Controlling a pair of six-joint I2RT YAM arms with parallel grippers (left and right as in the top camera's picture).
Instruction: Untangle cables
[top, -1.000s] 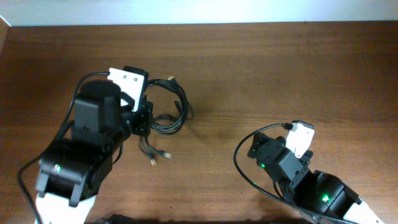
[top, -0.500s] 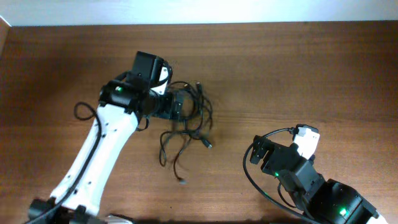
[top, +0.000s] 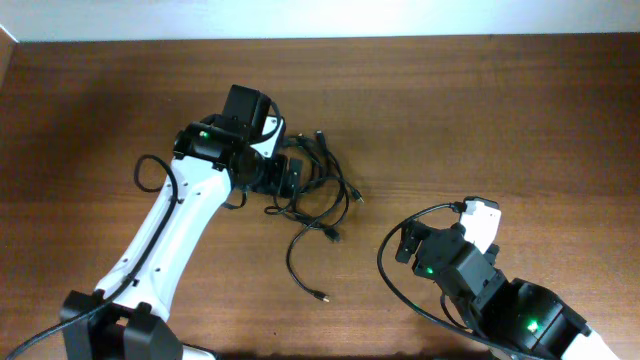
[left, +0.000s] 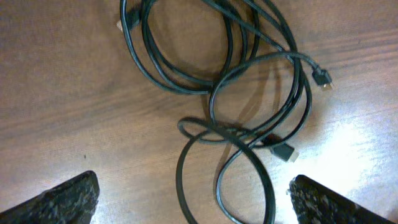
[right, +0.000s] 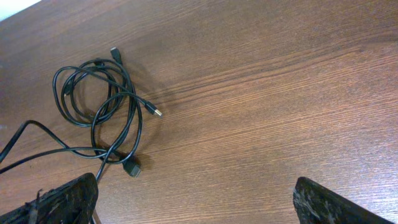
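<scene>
Several thin black cables (top: 318, 200) lie tangled on the wooden table (top: 480, 110), and one tail runs down to a plug (top: 320, 297). My left gripper (top: 290, 176) hangs open at the tangle's left edge. In the left wrist view the cables (left: 224, 130) loop between and ahead of its fingertips (left: 68, 199), with a plug (left: 283, 151) to the right, and the left gripper (left: 193, 208) grips none of them. My right gripper (top: 408, 245) stays at the lower right, open. In its own view the right gripper (right: 199, 208) is over bare wood and the cables (right: 127, 93) lie far left.
The left arm (top: 175, 230) stretches diagonally from the bottom left toward the middle. The thick black wire (top: 390, 280) of the right arm loops beside its wrist. The table's far edge (top: 320, 40) runs along the top.
The left arm came down toward the table, dragging the cables right. Its gripper opened and let them go. They now lie more spread out.
</scene>
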